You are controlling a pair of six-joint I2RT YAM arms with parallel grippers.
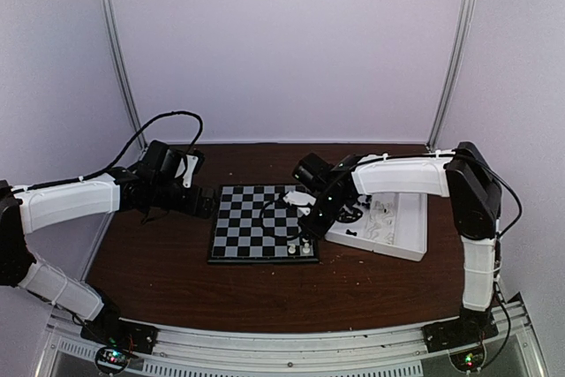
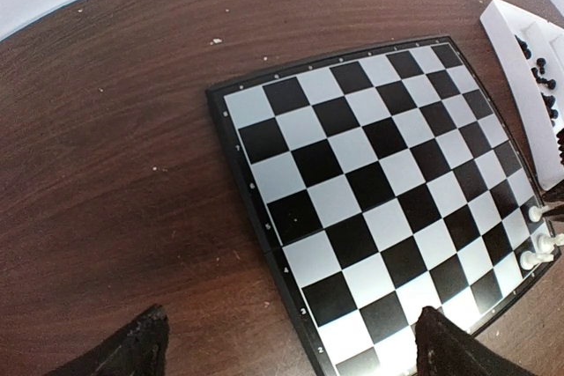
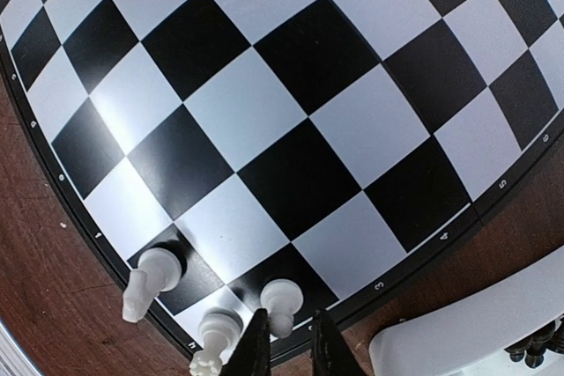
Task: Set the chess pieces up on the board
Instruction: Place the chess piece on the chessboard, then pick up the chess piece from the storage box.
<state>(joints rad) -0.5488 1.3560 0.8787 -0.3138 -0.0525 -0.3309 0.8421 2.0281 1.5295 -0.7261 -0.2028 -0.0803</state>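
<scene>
Top external view: a flat square chessboard of black and pale squares (image 1: 252, 222) lies mid-desk on a brown wooden desk (image 1: 159, 262). A white rectangular plastic tray (image 1: 411, 250) sits just beside the board's right edge.
White pieces: three tiny white plastic figures cluster at the board's near right corner: a knight (image 3: 145, 281), a pawn (image 3: 280, 297) and a third piece (image 3: 214, 334).
Black pieces: small black plastic figures (image 2: 539, 72) lie in the tray.
Right gripper (image 3: 286, 341): low over that corner, jaws narrow, fingertips flanking the pawn's top. Whether they grip it cannot be told.
Left gripper (image 2: 291, 354): jaws spread wide and holding nothing, above the board's left edge.
</scene>
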